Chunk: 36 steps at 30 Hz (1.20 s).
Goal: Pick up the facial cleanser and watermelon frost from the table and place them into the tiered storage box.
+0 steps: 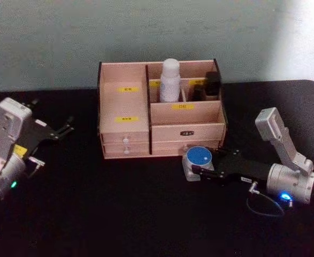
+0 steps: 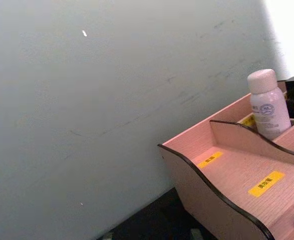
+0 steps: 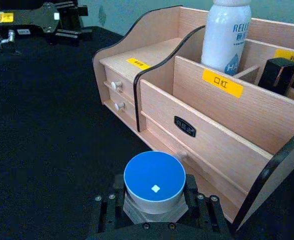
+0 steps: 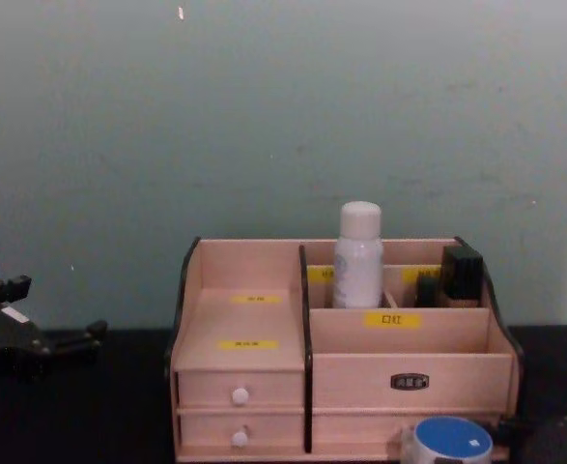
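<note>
- Right gripper clamped on blue-lidded jar, just in front of tiered storage box, by its lower right drawer
- Resting on black table or lifted: cannot tell
- White bottle upright in rear compartment
- Left gripper spread, empty, well off to box's left

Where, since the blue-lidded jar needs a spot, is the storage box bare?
Bare: left stepped tiers above the drawers; front trough behind the badge panel. Crowded: behind the yellow-labelled panel, white bottle and black items; in front, right gripper holding the blue-lidded jar.
</note>
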Each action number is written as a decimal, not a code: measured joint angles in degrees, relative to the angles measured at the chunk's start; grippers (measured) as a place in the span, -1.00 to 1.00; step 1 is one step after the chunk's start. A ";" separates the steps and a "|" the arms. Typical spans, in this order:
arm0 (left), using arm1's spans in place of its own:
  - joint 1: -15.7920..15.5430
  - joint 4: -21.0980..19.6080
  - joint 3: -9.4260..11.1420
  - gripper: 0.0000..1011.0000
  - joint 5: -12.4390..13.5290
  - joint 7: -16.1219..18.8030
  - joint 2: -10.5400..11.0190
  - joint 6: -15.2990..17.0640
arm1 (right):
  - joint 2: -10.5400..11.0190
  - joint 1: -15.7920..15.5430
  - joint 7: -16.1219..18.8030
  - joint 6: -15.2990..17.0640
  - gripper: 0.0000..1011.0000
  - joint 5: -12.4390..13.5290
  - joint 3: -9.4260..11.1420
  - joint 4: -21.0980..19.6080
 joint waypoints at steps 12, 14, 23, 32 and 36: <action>0.00 0.00 0.00 0.98 0.00 0.00 0.00 0.00 | 0.78 -0.37 1.90 -2.15 0.42 0.01 -0.12 -0.90; 0.00 0.00 0.00 0.98 0.00 0.00 0.00 0.00 | 0.85 -0.40 2.01 -2.39 0.42 0.08 -0.10 -1.00; 0.00 0.00 0.00 0.98 0.00 0.00 0.00 0.00 | 1.31 -0.55 2.67 -3.26 0.42 0.39 -0.06 -1.65; 0.00 0.00 0.00 0.98 0.00 0.00 0.00 0.00 | 1.87 -0.52 3.12 -3.09 0.42 1.00 -0.03 -3.00; 0.00 0.00 0.00 0.98 0.00 0.00 0.00 0.00 | 2.10 -0.39 3.30 -3.08 0.42 1.11 -0.03 -3.55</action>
